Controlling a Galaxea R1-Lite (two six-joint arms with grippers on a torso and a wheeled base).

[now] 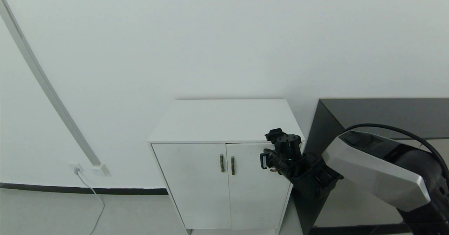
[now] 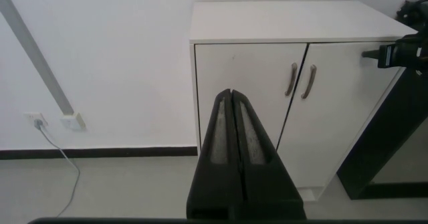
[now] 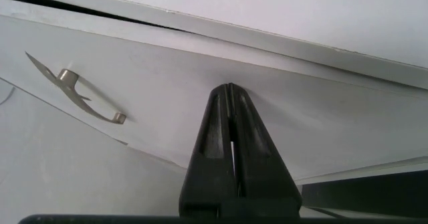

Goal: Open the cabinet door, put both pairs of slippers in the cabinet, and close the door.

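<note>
Standing slightly ajar — cabinet [image 1: 196,186]; right claw [image 3: 229,90] pinched together near it

Right arm [image 1: 379,172]: angular silver-grey shell with a dark recessed panel, set on black joints; black cable [image 1: 403,131] arching above; black wrist cluster with thin loose wires. Left gripper [image 2: 231,91] and right gripper [image 3: 229,87]: matte black, two tapered fingers [image 2: 249,134] with grey textured faces, on a broad black base.
</note>
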